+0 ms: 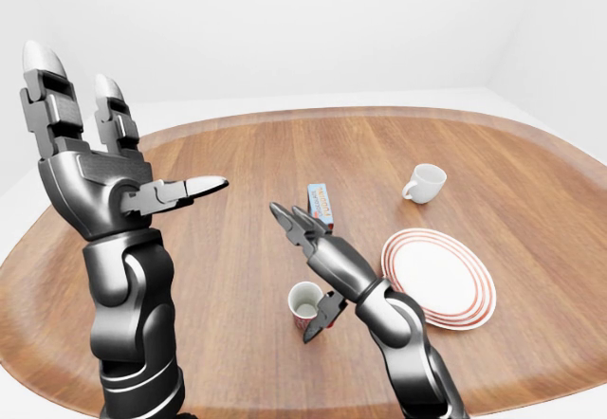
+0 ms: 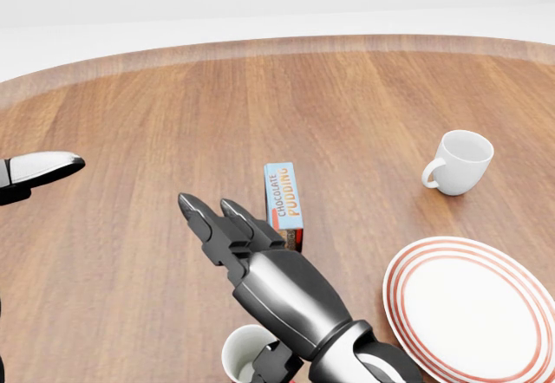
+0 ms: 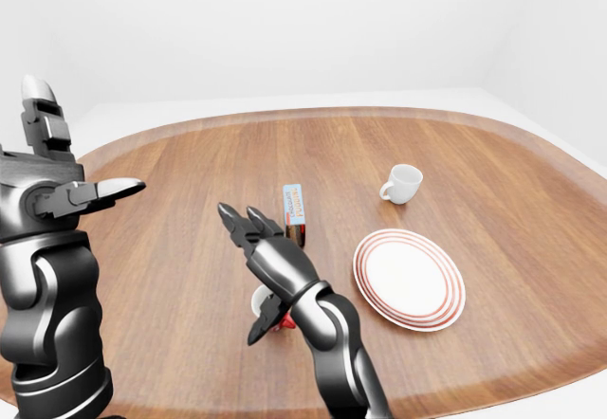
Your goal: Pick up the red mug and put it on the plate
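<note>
The red mug (image 1: 305, 303), white inside, stands upright on the wooden table (image 1: 228, 248) near the bottom middle of the left-eye view. My right hand (image 1: 299, 277) is open right beside it. Its two long fingers stretch up and left past the mug's rim, and the thumb hangs by the mug's right side without closing on it. The white plate with red rings (image 1: 438, 277) lies bare to the right of the mug. My left hand (image 1: 133, 125) is raised high at the left, open and holding nothing.
A chocolate pudding box (image 2: 284, 197) stands just beyond my right hand's fingers. A white cup (image 2: 460, 162) sits above the plate at the right of the head view. The table's rounded edge curves along the top.
</note>
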`<state>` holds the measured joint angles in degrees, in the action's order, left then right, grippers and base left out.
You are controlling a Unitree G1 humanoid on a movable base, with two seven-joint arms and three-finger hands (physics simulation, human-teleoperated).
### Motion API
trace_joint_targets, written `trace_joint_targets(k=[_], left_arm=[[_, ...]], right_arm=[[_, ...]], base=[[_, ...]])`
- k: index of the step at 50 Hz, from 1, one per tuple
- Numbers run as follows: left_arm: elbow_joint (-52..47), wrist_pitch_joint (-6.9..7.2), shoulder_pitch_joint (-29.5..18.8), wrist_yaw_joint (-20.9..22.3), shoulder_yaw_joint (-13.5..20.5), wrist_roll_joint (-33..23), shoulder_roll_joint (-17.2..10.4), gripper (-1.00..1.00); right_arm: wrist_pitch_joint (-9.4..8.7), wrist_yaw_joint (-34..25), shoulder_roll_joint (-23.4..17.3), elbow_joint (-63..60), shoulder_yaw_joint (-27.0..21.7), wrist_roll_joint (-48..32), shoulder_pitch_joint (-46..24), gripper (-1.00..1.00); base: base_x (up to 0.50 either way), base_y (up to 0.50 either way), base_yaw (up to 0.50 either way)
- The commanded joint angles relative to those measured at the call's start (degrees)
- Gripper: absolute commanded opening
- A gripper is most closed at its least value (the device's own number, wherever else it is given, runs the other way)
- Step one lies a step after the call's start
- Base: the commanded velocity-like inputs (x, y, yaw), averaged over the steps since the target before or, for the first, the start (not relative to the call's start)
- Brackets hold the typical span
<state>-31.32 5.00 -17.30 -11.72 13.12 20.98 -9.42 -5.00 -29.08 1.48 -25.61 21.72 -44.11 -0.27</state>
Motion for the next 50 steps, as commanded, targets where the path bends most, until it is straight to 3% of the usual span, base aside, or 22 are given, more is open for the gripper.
trace_joint_targets(k=[1,50], left_arm=[[-0.31,0.00,-0.01,-0.09,0.00,0.13,0.06,1.00],[-0.09,0.00,-0.22,-0.13,0.00,0.34,-0.01,1.00]], right_arm=[[0.00,-1.10,0.35,4.53,-0.13,-3.81,-0.12,1.00],[0.00,2.12,2.27,19.34,-0.56,-12.99,-1.86,1.00]], base=[[0.00,0.00,0.00],[0.00,0.00,0.00]])
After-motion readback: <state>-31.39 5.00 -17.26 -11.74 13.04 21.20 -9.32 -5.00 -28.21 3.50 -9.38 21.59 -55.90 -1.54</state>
